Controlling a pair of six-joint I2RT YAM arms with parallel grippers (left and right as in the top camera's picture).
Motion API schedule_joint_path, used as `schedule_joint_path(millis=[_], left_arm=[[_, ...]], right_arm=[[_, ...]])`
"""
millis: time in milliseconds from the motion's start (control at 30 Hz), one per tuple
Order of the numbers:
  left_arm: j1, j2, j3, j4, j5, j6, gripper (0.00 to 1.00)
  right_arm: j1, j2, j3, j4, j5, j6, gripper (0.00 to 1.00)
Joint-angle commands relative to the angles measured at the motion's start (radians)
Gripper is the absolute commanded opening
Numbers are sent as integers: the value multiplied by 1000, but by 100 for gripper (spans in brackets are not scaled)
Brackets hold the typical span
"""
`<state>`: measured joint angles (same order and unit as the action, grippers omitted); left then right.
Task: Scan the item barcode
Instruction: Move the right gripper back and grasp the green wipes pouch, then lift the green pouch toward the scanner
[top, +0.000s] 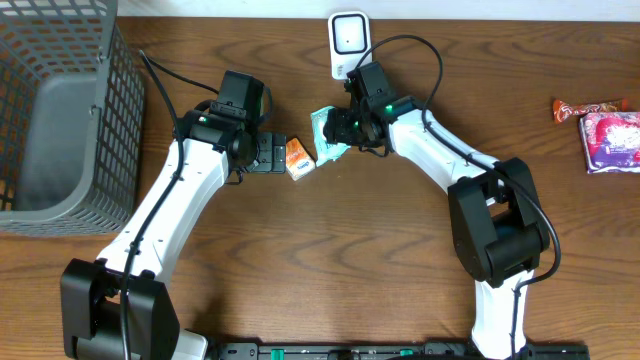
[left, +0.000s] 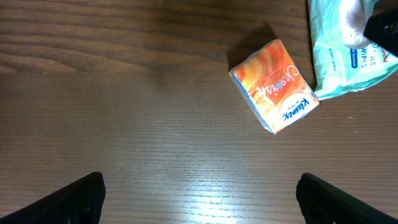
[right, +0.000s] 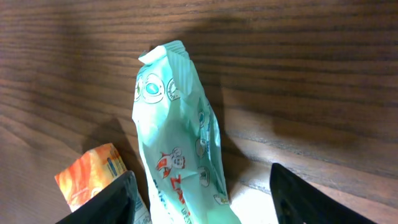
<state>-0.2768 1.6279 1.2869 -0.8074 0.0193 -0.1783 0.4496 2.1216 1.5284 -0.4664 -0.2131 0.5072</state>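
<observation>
wipes pack (left: 342, 56) runs off the top edge in the left wrist view. tissue pack (right: 90, 177) sits partly behind the right fingers (right: 109, 205) in the right wrist view. basket (top: 118, 120) and pink packet (top: 612, 142) get clipped overhead.

A grey mesh basket (top: 118, 110) sits at the upper left of the wooden surface (top: 330, 250). At the right edge, a red-orange wrapper (top: 590, 108) lies just above a pink packet (top: 612, 142).

Two white arms (top: 172, 200), black joints and bases, looping black cables (top: 420, 50), green wrist light (top: 384, 98).
</observation>
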Motion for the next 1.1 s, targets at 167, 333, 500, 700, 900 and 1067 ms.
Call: schedule_joint_path(millis=[167,333,500,700,900,1067], left_arm=[[-2,5,4,-3,-13,13,98],[-2,5,4,-3,-13,13,98],[-2,5,4,-3,-13,13,98],[-2,5,4,-3,-13,13,98],[-2,5,4,-3,-13,13,98],[-2,5,4,-3,-13,13,98]], right_arm=[[13,8,-42,43,-10,-6,62],[18,8,-60,69,-10,18,60],[34,13,-60,72,-10,20,57],[55,67,-60,101,-10,47,52],[53,73,-58,110,-10,63,19],[47,68,-58,108,-26,64,1]])
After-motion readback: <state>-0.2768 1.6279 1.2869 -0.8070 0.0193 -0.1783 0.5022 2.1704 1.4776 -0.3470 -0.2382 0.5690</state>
